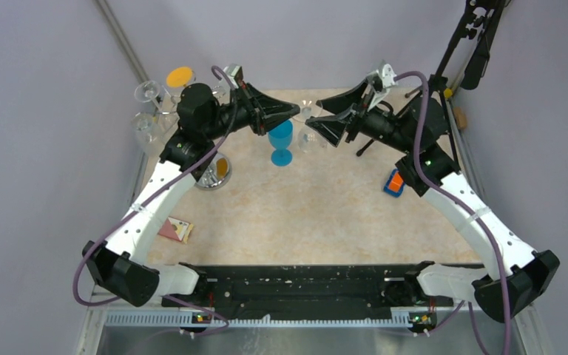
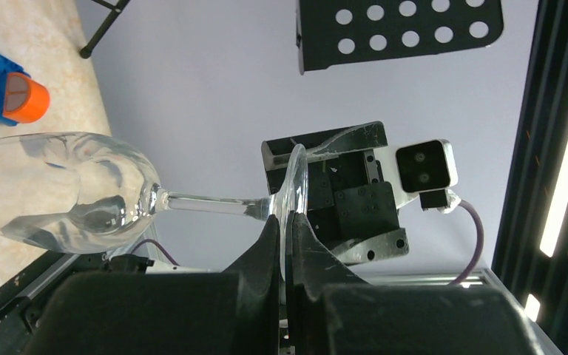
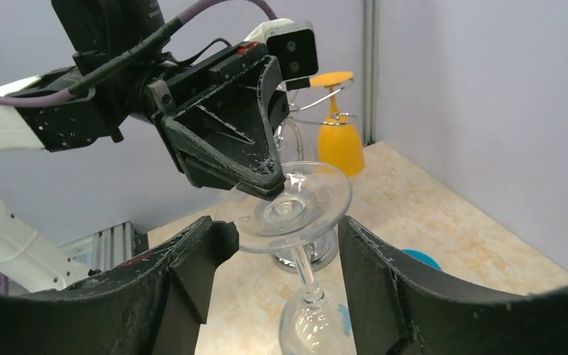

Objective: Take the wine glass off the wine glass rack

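Observation:
A clear wine glass (image 1: 311,139) hangs bowl-down in the air, away from the rack. My left gripper (image 1: 294,110) is shut on the edge of its round foot (image 2: 296,181), with the stem and bowl (image 2: 59,194) hanging straight down below it. My right gripper (image 3: 282,228) is open, its fingers (image 3: 200,255) on either side of the foot (image 3: 296,203) and stem without touching them. The wine glass rack (image 1: 213,171) stands at the far left with its chrome base showing. It carries clear glasses (image 1: 148,93) and an orange glass (image 3: 338,140).
A blue goblet (image 1: 281,143) stands on the table just under the held glass. An orange and blue toy car (image 1: 393,183) lies at the right, a small card (image 1: 176,229) at the near left. A black tripod (image 1: 473,37) stands at the far right corner.

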Robot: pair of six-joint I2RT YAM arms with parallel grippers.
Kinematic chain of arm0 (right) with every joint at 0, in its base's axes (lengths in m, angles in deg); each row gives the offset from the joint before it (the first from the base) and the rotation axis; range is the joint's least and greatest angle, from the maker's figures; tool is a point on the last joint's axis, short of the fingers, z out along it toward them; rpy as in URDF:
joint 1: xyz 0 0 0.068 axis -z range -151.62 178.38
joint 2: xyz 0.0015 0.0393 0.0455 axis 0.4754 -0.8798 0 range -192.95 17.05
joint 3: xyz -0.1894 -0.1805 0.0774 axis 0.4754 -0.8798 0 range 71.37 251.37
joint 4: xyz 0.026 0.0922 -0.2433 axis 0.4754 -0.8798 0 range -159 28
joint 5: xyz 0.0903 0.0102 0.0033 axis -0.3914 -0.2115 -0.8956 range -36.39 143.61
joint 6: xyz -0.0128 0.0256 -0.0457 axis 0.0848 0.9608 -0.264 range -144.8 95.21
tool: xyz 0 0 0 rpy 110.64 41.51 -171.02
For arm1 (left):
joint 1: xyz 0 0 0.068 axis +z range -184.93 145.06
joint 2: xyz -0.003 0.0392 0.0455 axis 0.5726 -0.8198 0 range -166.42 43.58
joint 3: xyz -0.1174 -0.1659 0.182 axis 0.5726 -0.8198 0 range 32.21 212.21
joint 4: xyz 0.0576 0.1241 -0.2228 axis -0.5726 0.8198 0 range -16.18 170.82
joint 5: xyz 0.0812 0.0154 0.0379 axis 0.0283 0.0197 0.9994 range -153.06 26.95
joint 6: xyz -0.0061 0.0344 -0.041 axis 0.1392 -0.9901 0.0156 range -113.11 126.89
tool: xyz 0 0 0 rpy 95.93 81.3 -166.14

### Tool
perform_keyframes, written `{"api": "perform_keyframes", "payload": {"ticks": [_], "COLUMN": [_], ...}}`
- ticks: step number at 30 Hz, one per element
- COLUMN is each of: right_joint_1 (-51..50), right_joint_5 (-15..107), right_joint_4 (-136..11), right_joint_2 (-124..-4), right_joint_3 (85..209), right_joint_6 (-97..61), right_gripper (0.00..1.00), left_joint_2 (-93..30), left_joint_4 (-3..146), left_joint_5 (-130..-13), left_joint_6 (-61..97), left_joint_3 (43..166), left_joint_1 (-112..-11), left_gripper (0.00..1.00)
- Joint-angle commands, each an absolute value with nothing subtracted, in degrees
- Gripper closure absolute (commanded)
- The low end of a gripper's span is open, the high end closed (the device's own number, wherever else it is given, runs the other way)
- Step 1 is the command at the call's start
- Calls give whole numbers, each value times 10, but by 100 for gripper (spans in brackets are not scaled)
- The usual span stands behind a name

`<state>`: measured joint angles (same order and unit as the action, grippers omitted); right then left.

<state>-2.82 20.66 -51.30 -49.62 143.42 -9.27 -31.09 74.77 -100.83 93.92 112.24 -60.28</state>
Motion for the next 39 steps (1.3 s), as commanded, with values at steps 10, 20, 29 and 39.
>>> {"api": "perform_keyframes", "payload": {"ticks": [10,20,29,39], "right_joint_1": [-64,-74,-75,-76], "right_joint_5": [178,162,175,230], "right_joint_4": [-520,-498,-437,-322], "right_joint_2": [-509,-503,-475,-484], "right_joint_3": [1393,1355,1319,1286], "right_joint_6": [-238,-310,-278,-207], "right_gripper": [29,28,16,66], "left_joint_2": [-295,-288,-287,-287], "left_joint_4": [699,688,683,694], "left_joint_5": [-1030,-1027,-1024,-1026], "left_joint_6": [953,962,966,960], "left_joint_3": [1136,1126,1115,1115], "left_joint_1": [-616,-616,-616,-617], "left_gripper": [100,100,100,100]}}
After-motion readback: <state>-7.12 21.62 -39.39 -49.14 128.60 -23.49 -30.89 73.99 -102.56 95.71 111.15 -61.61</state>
